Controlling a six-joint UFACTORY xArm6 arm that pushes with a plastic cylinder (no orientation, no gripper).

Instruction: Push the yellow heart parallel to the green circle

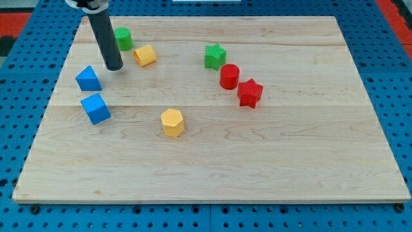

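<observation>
The yellow heart [145, 55] lies near the view's top left, just right of and slightly below the green circle [123, 38]. My tip [114, 66] rests on the board below the green circle and left of the yellow heart, a short gap from both. The rod rises from the tip toward the view's top left and partly covers the green circle's left side.
A blue triangle [88, 78] and a blue cube [96, 108] lie left and below my tip. A yellow hexagon [172, 122] sits mid-board. A green star [215, 57], red cylinder [229, 76] and red star [250, 93] cluster right of centre.
</observation>
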